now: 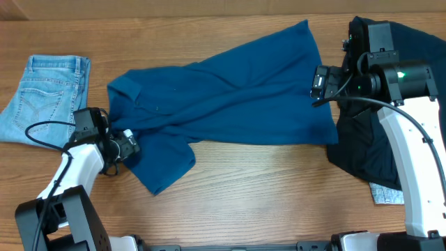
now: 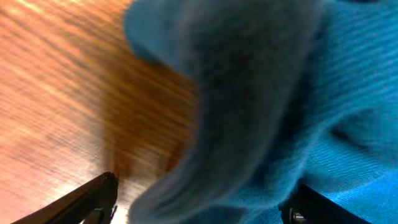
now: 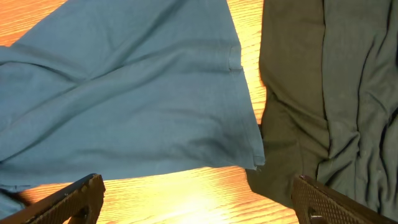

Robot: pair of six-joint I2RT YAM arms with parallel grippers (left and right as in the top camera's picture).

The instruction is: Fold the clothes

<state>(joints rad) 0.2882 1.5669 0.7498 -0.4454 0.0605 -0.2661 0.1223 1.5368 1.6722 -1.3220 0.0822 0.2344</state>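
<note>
With jaws open, the left gripper [image 2: 202, 204] may pinch a bunched fold of the blue polo shirt [image 1: 230, 90], and the right gripper [image 3: 199, 200] the shirt's other end.

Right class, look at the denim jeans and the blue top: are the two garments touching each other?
Apart. The overhead view shows a strip of bare table between the jeans and the collar end of the blue top.

Close to the left wrist lens, the plain mid-blue jersey top [image 2: 249, 93] is a blur. Overhead, the large dark navy garment [image 1: 357, 152] runs off the right edge, partly under the white right arm [image 1: 414, 164]; a pale scrap [image 1: 387, 194] beside it is too small to identify.
</note>
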